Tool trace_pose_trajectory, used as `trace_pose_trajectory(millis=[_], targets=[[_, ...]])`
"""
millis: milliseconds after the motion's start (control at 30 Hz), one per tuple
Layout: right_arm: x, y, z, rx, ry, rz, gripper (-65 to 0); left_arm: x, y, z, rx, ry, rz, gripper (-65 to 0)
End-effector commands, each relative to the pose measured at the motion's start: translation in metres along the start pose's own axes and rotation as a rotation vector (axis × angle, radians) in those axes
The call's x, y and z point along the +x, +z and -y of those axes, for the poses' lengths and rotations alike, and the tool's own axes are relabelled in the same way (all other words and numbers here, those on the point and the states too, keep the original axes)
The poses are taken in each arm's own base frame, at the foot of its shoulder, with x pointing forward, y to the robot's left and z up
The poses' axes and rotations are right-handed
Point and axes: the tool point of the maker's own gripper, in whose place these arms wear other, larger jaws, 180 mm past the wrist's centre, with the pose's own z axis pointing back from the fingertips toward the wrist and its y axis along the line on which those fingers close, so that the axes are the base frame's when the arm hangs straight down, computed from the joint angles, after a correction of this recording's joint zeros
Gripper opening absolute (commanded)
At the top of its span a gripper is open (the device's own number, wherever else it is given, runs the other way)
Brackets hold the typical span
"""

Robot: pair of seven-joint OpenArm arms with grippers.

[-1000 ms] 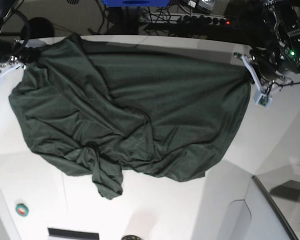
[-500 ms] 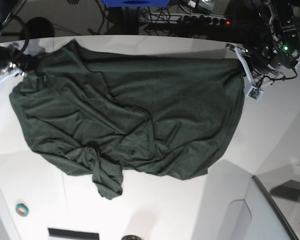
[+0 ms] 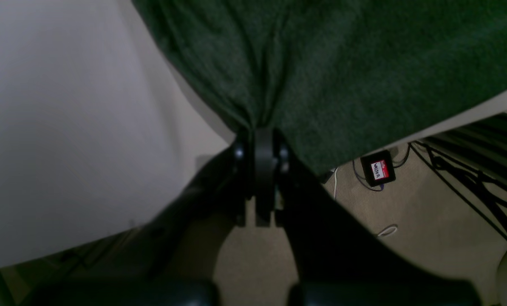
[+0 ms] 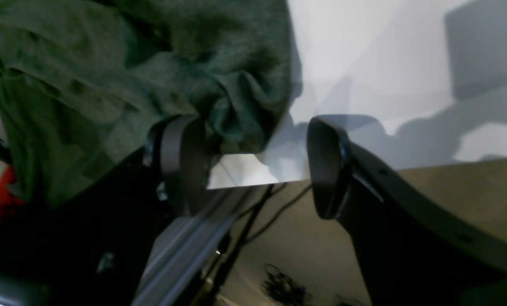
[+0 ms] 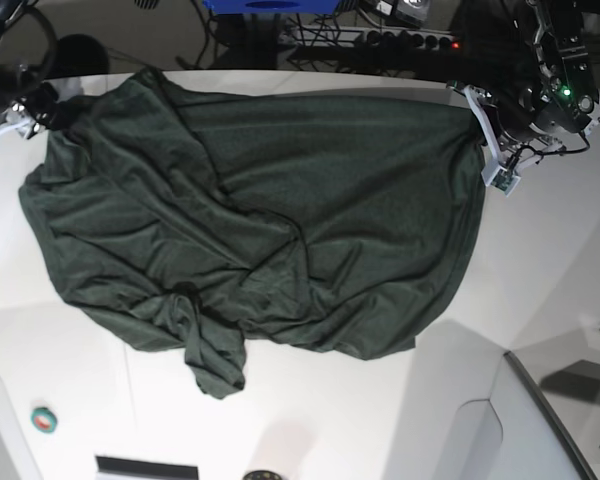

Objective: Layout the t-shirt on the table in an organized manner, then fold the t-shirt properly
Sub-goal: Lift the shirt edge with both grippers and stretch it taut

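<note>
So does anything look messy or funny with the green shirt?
Yes. The t-shirt is not flat: its lower left part is bunched into wrinkly folds, with a twisted lump poking out toward the front. Its far edge reaches the back rim of the table. The left gripper pinches one corner, while the right gripper is open.

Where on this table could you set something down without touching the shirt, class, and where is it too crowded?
Bare white table runs along the near edge below the t-shirt, beside a small green roll, and on the side past the left gripper. It is crowded at the far edge, where the cloth reaches the rim and both grippers work, the right gripper open.
</note>
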Motion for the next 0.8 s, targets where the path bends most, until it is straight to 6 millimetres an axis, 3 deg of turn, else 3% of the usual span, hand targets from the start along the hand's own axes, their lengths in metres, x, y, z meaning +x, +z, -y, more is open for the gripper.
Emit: trace_pose_trajectory(millis=[0,367,633,700,767], targets=[[-0.005,0.0,0.002,-0.012,0.009,-0.019,-29.4,0.006,0.004,-0.005,0.014,-0.009,0.021,-65.0],[-0.034,-0.029,-0.03,0.047,0.053,-0.106,-29.4,0.008,0.005,-0.008,0.022,-0.01,0.026,-65.0],[-0.04,-0.032,-0.032,0.054,0.046,-0.122,-30.3,0.008,0.005,-0.008,0.021,-0.011,0.026,-65.0],[-0.039,-0.032,-0.032,0.055,0.044,-0.115,-37.5,0.008,0.005,-0.008,0.021,-0.011,0.026,-65.0],[-0.036,-0.031,-0.032,0.055,0.043,-0.106,-53.1,0.008,0.005,-0.008,0.022,-0.011,0.027,-65.0]])
